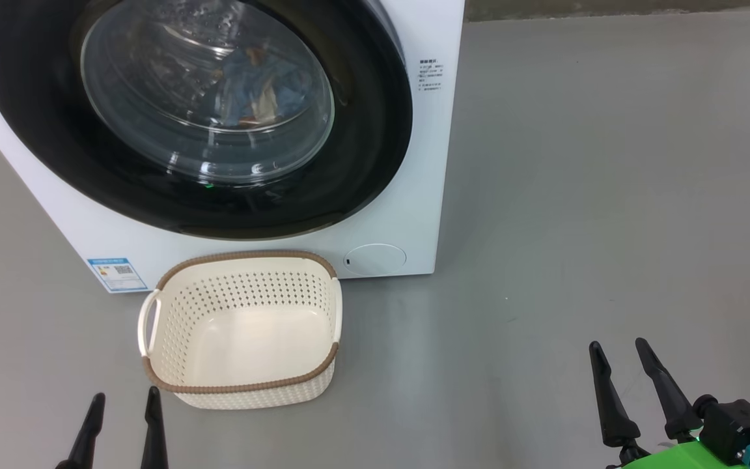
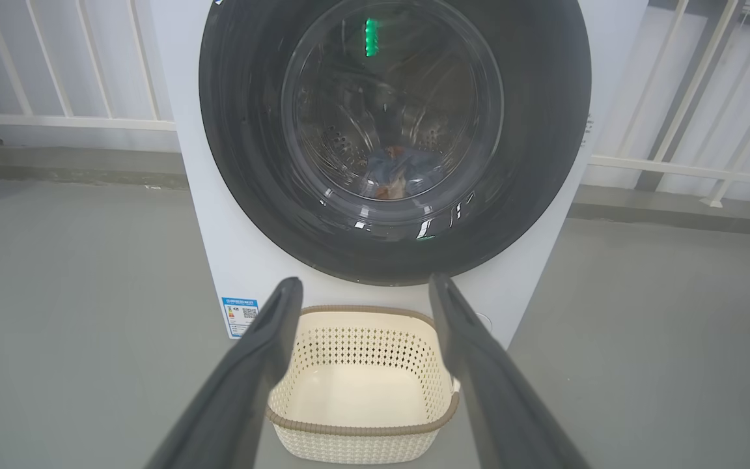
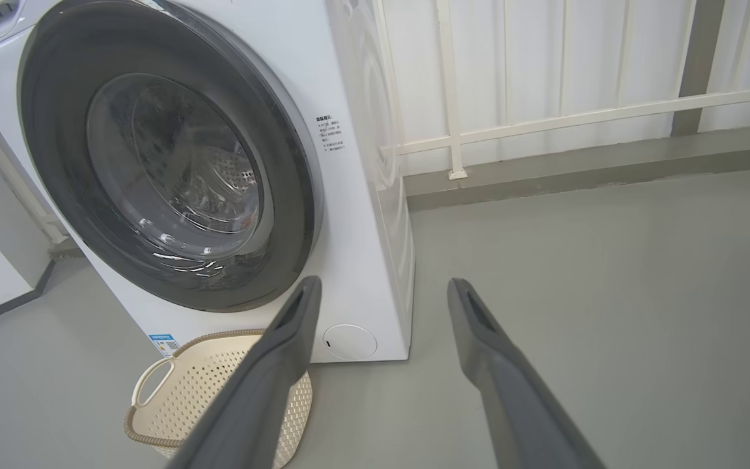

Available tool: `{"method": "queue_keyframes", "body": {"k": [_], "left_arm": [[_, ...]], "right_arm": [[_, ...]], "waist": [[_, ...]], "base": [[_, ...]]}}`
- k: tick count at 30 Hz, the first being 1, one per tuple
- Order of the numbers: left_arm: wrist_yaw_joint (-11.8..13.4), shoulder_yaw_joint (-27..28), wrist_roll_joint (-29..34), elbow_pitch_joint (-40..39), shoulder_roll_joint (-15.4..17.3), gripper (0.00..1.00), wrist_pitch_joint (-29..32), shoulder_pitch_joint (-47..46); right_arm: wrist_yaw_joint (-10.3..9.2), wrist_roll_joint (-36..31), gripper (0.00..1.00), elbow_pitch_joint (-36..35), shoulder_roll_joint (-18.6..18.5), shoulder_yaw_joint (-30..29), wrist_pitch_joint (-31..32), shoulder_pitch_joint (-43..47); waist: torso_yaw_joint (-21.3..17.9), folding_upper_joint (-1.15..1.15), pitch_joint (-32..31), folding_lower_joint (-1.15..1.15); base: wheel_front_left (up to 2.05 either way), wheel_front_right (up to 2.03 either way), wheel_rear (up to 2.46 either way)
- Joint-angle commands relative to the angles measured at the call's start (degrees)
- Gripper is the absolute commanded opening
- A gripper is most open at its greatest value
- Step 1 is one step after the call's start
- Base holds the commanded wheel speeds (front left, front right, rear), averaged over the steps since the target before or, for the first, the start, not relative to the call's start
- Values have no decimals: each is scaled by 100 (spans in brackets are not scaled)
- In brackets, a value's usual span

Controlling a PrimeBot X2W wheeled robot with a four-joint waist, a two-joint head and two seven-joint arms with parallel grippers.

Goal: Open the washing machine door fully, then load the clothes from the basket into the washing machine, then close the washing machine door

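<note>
Clothes (image 1: 264, 91) inside washer (image 1: 427, 195) behind the closed door (image 1: 381, 117) at my 11 o'clock, basket (image 1: 173, 339) just before it at 11, left gripper (image 1: 125, 393) at 7, right gripper (image 1: 617, 343) at 5, both spread wide, holding nothing

Grey floor (image 1: 596, 195); basket (image 1: 176, 326), washing machine (image 1: 428, 163).

boxy washing machine (image 1: 414, 221) was white | round glass door (image 1: 375, 130), rim was glossy black | perforated plastic basket (image 1: 173, 326) was cream, band woven brown | fabric clothes (image 1: 264, 91) were blue with orange-brown
</note>
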Motion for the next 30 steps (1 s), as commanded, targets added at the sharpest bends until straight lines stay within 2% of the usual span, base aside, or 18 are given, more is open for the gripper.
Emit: {"method": "queue_keyframes", "body": {"k": [1, 7, 8, 9, 13, 20, 24, 30], "left_arm": [[-9, 171, -34, -121, 53, 100, -37, -180], [-9, 107, -109, -84, 53, 100, -37, -184], [-9, 67, -132, -56, 54, 0, -37, -180], [0, -112, -99, 65, -9, 0, 2, 0], [0, -147, -116, 347, -129, 0, 12, 8], [4, -156, -588, 374, -93, 0, 100, -55], [4, -160, -858, 410, -73, 0, 153, -105], [2, -165, -1261, 465, -45, 0, 234, -183]], "right_arm": [[-33, 47, 100, -129, -21, 154, -26, -115], [-33, 47, 100, -117, -21, 154, -26, -119], [-33, 48, 0, -115, -21, 155, -26, -121], [1, 3, 0, 26, 2, 1, 0, 1], [1, 19, 0, 333, 25, 1, 5, 80], [-1, 478, 0, 342, -1, 8, 98, 42], [-2, 740, 0, 367, -16, 12, 152, 5], [-4, 1131, 0, 397, -35, 14, 236, -50]], "waist": [[1, 0, 0, 0], [-6, 0, -3, 0], [-7, 0, -3, 0], [-6, 0, -3, 0], [-6, 0, -3, 0], [-17, 0, -24, 13], [-23, 0, -17, 1], [-32, 0, -20, 0]], "base": [[0, 0, 0], [0, 0, 0], [0, 0, 0], [0, 0, 0], [0, 0, 0], [0, 0, 0], [0, 0, 0], [0, 0, 0]]}}
